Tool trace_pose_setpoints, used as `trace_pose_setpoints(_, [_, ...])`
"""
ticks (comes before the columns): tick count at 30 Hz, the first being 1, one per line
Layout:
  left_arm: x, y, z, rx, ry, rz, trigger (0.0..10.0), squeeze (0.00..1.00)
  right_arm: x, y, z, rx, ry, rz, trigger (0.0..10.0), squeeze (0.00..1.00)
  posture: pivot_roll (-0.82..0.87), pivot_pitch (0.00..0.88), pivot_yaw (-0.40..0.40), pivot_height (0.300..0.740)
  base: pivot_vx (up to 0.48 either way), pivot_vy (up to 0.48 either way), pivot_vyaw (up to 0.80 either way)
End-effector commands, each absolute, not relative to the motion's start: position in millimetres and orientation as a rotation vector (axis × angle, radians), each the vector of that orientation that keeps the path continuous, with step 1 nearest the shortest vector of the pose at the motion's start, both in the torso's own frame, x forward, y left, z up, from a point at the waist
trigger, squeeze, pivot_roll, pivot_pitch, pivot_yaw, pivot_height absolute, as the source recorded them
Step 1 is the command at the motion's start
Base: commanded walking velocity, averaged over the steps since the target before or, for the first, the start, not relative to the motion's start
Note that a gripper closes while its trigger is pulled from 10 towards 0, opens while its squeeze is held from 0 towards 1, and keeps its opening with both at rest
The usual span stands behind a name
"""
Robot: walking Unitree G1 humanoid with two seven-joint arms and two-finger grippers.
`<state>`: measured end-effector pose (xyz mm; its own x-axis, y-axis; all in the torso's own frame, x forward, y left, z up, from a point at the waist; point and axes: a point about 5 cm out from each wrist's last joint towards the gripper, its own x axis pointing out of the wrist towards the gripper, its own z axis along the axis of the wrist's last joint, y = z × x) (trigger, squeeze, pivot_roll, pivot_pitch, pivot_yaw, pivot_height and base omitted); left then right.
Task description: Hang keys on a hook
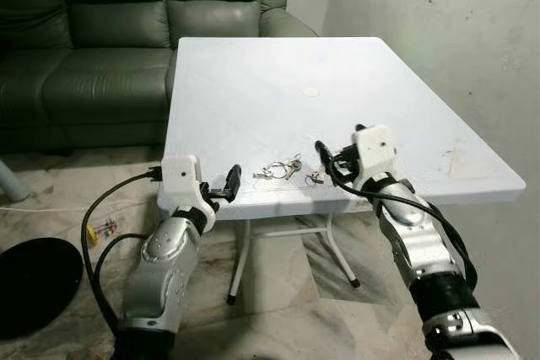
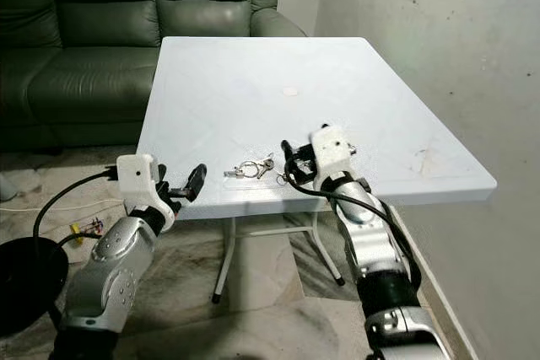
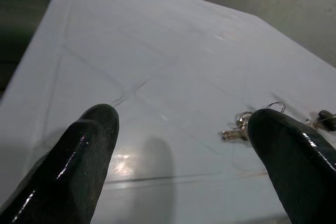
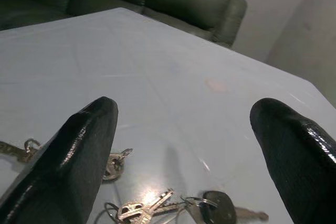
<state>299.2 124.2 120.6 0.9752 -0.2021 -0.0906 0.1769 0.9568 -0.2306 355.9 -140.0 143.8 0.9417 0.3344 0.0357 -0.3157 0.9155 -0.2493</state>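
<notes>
A bunch of silver keys (image 1: 279, 169) lies near the front edge of the white table (image 1: 278, 73), with a smaller ring of keys (image 1: 315, 177) just to its right. My left gripper (image 1: 221, 187) hovers open at the table's front edge, left of the keys (image 3: 241, 127). My right gripper (image 1: 337, 151) is open low over the table, just right of and above the keys (image 4: 142, 208). A dark-headed key (image 4: 219, 209) lies below its fingers (image 4: 79, 150). Neither gripper holds anything.
A dark green leather sofa (image 1: 101, 40) stands behind the table on the left. A bare grey wall (image 1: 456, 14) runs along the table's right side. A black round object (image 1: 34, 280) and a cable (image 1: 97, 217) lie on the marble floor at left.
</notes>
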Motion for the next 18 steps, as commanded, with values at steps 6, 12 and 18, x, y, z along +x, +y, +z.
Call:
trace_pose_setpoints(6, [287.0,114.6,130.6,-0.185,0.1,-0.26,10.0,0.0,368.0,-147.3,145.7,-0.277,-0.056,0.335,10.0,0.0,0.06,0.058,-0.089,0.74,0.0,0.0,0.0])
trace_pose_setpoints(12, [279.4,100.4,134.1,-0.16,0.112,-0.346,10.0,0.0,371.5,-149.0,142.7,-0.288,-0.044,0.343,10.0,0.0,0.06,0.091,-0.076,0.74,0.0,0.0,0.0])
trace_pose_setpoints(18, [275.4,95.7,136.4,-0.159,0.121,-0.369,10.0,0.0,372.6,-154.3,138.2,-0.306,-0.024,0.35,10.0,0.0,0.05,0.113,-0.069,0.74,0.0,0.0,0.0])
